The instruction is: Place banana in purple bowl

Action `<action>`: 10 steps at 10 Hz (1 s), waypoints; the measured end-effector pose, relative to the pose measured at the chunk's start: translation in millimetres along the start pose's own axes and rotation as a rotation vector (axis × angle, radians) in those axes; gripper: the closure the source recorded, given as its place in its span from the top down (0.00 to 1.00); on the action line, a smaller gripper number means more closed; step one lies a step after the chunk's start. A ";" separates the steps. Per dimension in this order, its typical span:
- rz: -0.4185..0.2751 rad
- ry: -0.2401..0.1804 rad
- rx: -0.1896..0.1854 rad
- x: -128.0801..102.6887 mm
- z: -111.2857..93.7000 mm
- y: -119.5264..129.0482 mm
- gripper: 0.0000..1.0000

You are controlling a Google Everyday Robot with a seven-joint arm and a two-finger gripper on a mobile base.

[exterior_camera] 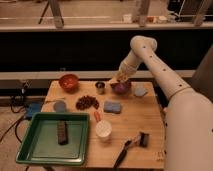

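Note:
The purple bowl point(121, 89) stands at the back of the wooden table point(140, 122), right of a small metal cup point(100, 87). My gripper point(122, 78) hangs just above the bowl's rim, reaching down from the white arm on the right. It is shut, and a small pale-yellow piece at its tip looks like the banana point(120, 76), held over the bowl. No banana lies anywhere else on the table.
An orange bowl point(69, 81) sits back left. A brown pile point(87, 102), a blue sponge point(113, 107), a grey-blue piece point(140, 91), a white cup point(103, 129) and a black brush point(131, 145) lie around. A green tray point(30, 145) holding a dark bar fills the front left.

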State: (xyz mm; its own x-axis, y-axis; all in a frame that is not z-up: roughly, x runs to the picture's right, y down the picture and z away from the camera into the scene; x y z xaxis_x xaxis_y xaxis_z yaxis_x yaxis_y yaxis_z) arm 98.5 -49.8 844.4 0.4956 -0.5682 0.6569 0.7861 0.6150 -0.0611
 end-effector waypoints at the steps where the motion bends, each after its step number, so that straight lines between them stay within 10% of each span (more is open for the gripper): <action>1: 0.002 0.000 0.001 1.2 2.0 -0.1 0.05; 10: 0.013 0.008 0.014 13.9 16.5 0.5 0.05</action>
State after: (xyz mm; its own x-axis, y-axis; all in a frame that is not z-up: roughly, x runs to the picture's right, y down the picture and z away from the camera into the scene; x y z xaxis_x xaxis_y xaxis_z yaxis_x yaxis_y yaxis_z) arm 99.8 -48.4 865.8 0.5083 -0.5644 0.6505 0.7746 0.6297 -0.0589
